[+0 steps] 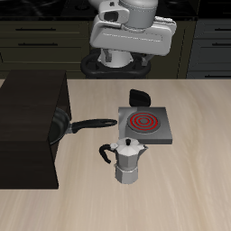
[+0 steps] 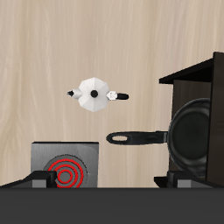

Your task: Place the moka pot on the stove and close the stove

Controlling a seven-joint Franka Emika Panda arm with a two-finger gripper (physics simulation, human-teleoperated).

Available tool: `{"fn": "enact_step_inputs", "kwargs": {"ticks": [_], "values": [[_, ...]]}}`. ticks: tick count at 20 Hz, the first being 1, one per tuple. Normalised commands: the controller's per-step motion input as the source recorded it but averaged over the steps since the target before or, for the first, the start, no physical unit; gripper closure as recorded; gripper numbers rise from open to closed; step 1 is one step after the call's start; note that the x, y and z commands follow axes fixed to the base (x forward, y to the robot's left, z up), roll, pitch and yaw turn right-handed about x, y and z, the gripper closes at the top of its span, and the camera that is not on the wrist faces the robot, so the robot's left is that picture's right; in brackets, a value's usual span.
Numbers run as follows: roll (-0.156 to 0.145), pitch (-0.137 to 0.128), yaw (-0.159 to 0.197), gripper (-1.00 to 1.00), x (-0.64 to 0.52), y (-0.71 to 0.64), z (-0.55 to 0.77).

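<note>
The silver moka pot (image 1: 129, 161) stands upright on the table, close to the stove's front edge and apart from it. Seen from above, the moka pot (image 2: 93, 94) shows its black knob, handle and spout. The grey stove (image 1: 144, 126) lies flat with its spiral coil glowing red, and a black knob (image 1: 138, 96) sits at its back edge. My gripper (image 1: 131, 41) hangs high above the table's back, behind the stove (image 2: 64, 164). Its fingertips (image 2: 40, 178) stand wide apart, open, with nothing between them.
A large black box (image 1: 29, 131) stands beside the stove. A black frying pan (image 1: 58, 126) sits partly inside that box, and its long handle (image 1: 93, 124) points toward the stove. Bare wooden table (image 1: 194, 189) spreads around the pot.
</note>
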Motion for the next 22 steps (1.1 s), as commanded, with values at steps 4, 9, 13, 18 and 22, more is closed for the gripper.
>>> {"fn": "enact_step_inputs", "kwargs": {"ticks": [4, 9, 13, 18, 22], "values": [[0.034, -0.013, -0.044, -1.0, 0.36, 0.24, 0.05], [0.013, 0.0, 0.013, -1.0, 0.35, 0.21, 0.01], [0.003, 0.015, 0.011, -1.0, 0.2, 0.12, -0.1], [-0.006, 0.013, -0.014, -1.0, 0.13, 0.05, -0.23], [-0.009, -0.01, 0.017, -1.0, 0.05, -0.01, -0.18]]}}
